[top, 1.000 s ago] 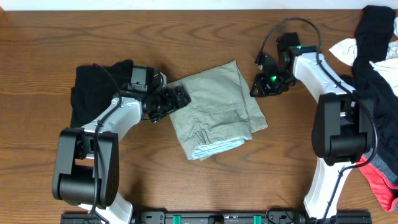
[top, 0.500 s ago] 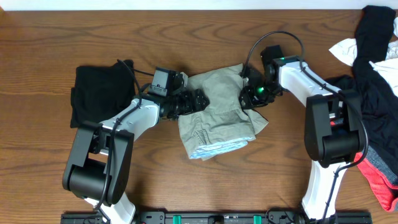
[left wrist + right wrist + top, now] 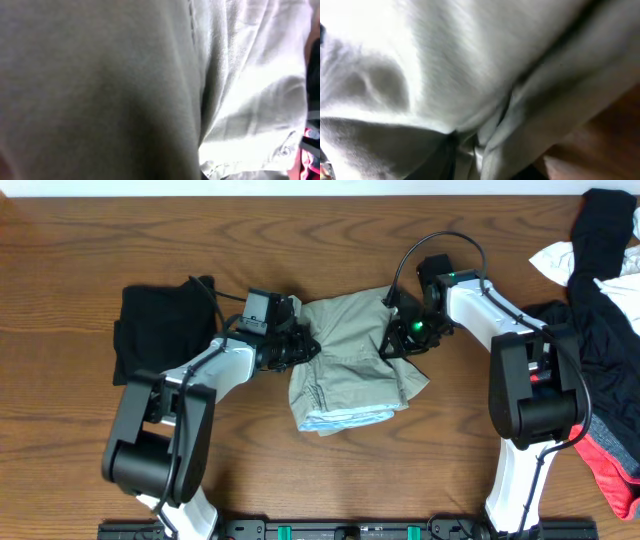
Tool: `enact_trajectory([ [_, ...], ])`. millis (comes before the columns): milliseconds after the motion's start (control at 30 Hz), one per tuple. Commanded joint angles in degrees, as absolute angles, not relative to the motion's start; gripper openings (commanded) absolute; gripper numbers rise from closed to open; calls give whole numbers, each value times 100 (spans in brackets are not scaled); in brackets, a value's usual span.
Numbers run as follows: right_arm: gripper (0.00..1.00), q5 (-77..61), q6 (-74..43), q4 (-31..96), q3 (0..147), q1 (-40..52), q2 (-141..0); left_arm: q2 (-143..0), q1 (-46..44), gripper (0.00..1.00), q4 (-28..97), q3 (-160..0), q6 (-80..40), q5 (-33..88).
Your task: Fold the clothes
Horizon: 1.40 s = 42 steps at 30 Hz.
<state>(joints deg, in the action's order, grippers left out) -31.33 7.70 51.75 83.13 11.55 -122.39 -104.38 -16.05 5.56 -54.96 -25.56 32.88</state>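
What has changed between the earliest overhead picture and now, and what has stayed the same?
Both arms moved inward. The left end effector pushed right and shut on the khaki shorts at their left edge. The right end effector came left and down onto their right edge. The shorts bunched narrower. The black garment at left and the clothes pile at right stayed put.

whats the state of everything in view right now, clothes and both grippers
khaki shorts: folded into a compact bundle mid-table, pale blue lining showing at the bottom edge
black garment: folded, lying apart on the left
clothes pile: unfolded heap of black, white and coral at the right edge
left gripper: shut on the shorts' left edge
right gripper: at the shorts' right edge, opening unclear
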Motion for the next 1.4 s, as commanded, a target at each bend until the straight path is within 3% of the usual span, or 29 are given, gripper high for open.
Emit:
enact_trajectory([
  [0, 27, -3286, 709, 5253, 8274, 1020, -12228, -9863, -1435, 6, 742, -5529, -2069, 3332],
  [300, 26, -3354, 714, 5601, 8283, 609, -12223, -8785, -788, 6, 2320, -5854, -722, 1544],
  [733, 26, -3371, 733, 5588, 8283, 585, -12213, -8724, 932, 5, 3887, -7465, 1219, 1490],
  [1067, 26, -3369, 735, 5610, 8287, 596, -12213, -9041, 1389, 6, 3798, -7728, 2189, 1135],
  [1367, 26, -3369, 733, 5614, 8287, 596, -12213, -9793, 1712, 6, 3387, -7756, 2287, 786],
])
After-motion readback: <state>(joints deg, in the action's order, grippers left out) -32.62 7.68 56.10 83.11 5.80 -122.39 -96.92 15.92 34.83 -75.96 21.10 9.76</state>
